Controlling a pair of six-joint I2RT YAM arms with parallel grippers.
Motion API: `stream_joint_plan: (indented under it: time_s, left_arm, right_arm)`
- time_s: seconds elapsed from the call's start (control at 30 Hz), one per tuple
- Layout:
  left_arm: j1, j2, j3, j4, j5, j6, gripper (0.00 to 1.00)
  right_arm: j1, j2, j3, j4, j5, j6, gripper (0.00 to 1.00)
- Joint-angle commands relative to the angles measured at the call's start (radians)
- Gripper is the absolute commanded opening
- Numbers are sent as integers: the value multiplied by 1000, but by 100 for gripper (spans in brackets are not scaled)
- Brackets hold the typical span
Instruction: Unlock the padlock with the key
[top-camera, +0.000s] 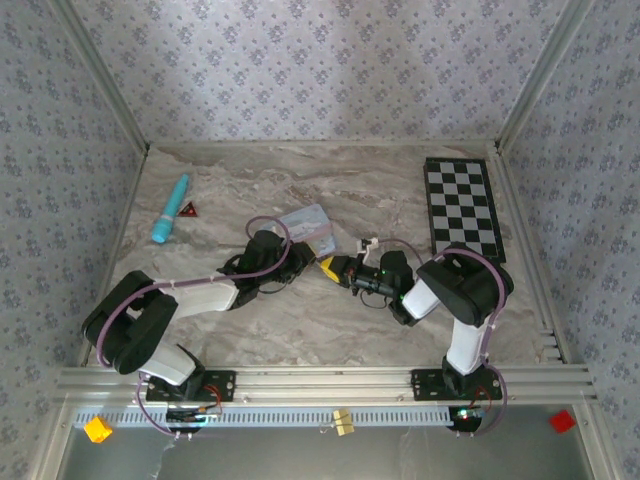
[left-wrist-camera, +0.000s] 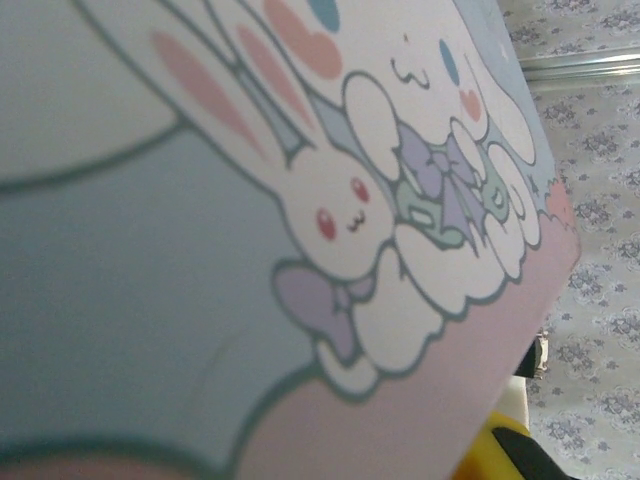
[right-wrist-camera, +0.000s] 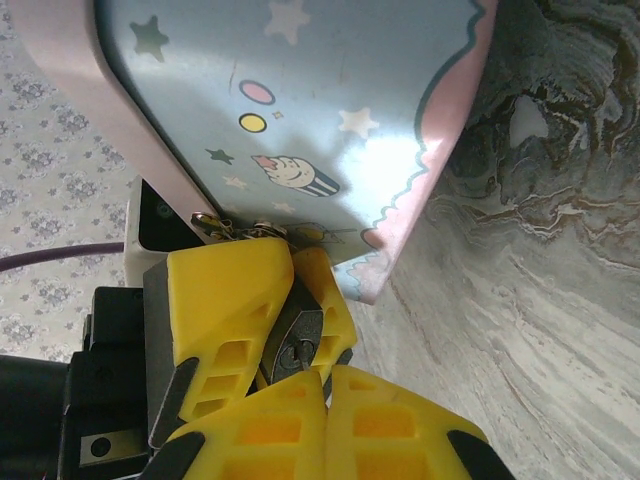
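Padlock (right-wrist-camera: 300, 335): small dark boxy body, directly under the near rim of the pale blue cartoon-printed tin (right-wrist-camera: 330, 110).

Right wrist view gives the close detail. The lock sits wedged between the two yellow fingers (right-wrist-camera: 225, 300) of the left claw (top-camera: 298, 258), which pinches it. Right claw (right-wrist-camera: 325, 385): its own yellow fingers are pressed together, tips right against the lock's exposed face. A small silvery spot (right-wrist-camera: 290, 352) sits there; key or keyhole, cannot tell.

Top view gives the layout. Both arms meet at the tin's near edge, left claw's fingers and right claw's yellow tips at its near-right corner. Left wrist view: the tin's rabbit-and-dog print, very close and blurred.

Surface (top-camera: 300, 320): grey-beige marble pattern. Left of the tin, well apart, lies a teal cylinder (top-camera: 170, 208) with a small red-and-black triangle (top-camera: 188, 209) just beside it. Right of the tin lies a black-and-white chequered board (top-camera: 462, 208). Pale floral wallpaper (top-camera: 320, 60) covers the walls behind and to either side of the tin.

Lock's look: dark grey, flat-faced. Thin silvery wire (right-wrist-camera: 215, 222) shows at the tin's rim just above the left claw's finger; shackle or not, cannot tell.
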Motion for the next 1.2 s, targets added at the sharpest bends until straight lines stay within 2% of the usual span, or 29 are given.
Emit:
stream_joint_plan:
  time_s: [0.0, 0.4, 1.17]
  left_arm:
    - [-50, -14, 51, 91, 144, 20, 3]
    - [-50, 16, 20, 17, 128, 10, 6]
    - [-53, 128, 14, 29, 131, 16, 18]
  right_arm:
    - [11, 13, 52, -20, 62, -6, 0]
    - [33, 43, 32, -21, 79, -51, 0]
    - [74, 74, -40, -20, 149, -93, 0]
